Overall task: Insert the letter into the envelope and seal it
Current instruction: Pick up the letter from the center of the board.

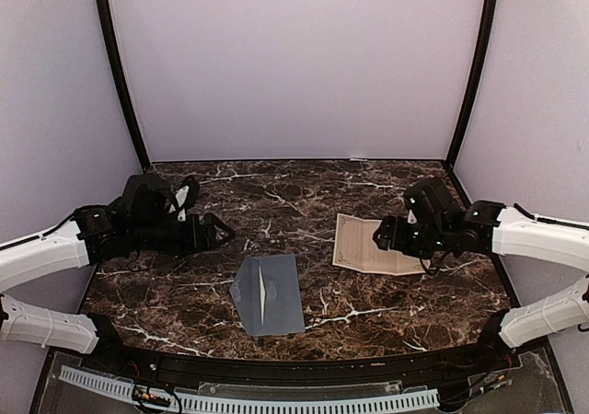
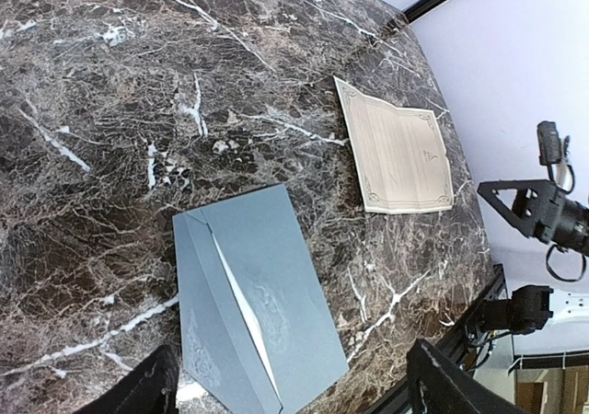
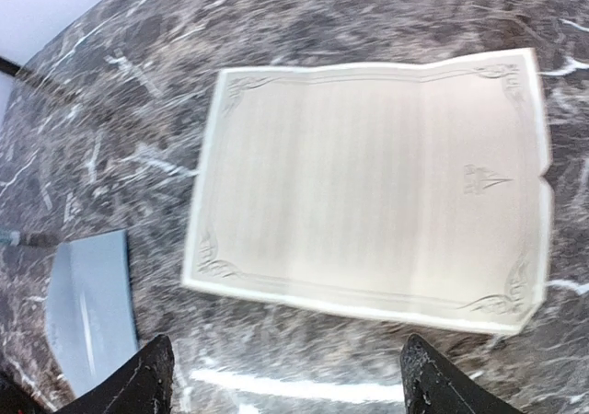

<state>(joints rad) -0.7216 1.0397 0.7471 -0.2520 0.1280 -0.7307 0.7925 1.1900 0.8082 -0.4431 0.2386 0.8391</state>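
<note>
On a dark marble-patterned table (image 1: 184, 285) between two robot arms, the envelope (image 1: 269, 294) and the letter (image 1: 366, 245) lie apart, neither one in a grip. The grey-blue envelope rests flat near the middle of the table, toward the near edge. Its pointed flap appears folded out to the left and a pale slit marks the mouth of the pocket, a layout that leaves the opening exposed for a sheet to slide in. The cream letter, creased and bordered, lies flat to the right of it and a little farther back, with bare table between the two.

The left gripper (image 1: 221, 233) hangs over the left part of the table, aimed right toward the envelope. Its wrist view shows its fingers (image 2: 147, 388) spread wide at the bottom corners of the picture with nothing between them. The right gripper (image 1: 380, 237) is poised over the letter, and its fingers (image 3: 147, 377) are likewise parted wide and empty, the whole sheet in view beneath them.

That stance suggests each arm is lined up with its own item: the right to pick up the sheet, the left to steady the envelope or hold its flap. The letter looks about as large as the envelope, so it will probably need folding along its creases before it fits. Thin paper lying flush on a smooth top may be hard to pinch by an edge. Insertion and sealing are not yet begun.
</note>
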